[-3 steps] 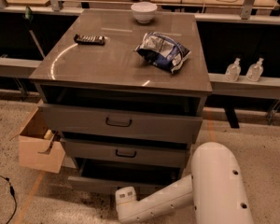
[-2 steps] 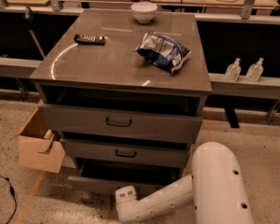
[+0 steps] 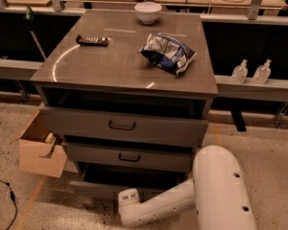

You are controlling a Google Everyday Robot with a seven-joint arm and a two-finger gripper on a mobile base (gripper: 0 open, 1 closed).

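Bottom drawer [image 3: 134, 177] | ajar | jaws low, just in front of it

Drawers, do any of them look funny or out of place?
Yes. The top drawer, middle drawer and bottom drawer all stand ajar, dark gaps above each. The gripper is low in front of the bottom drawer. A crumpled chip bag lies on the cabinet top.
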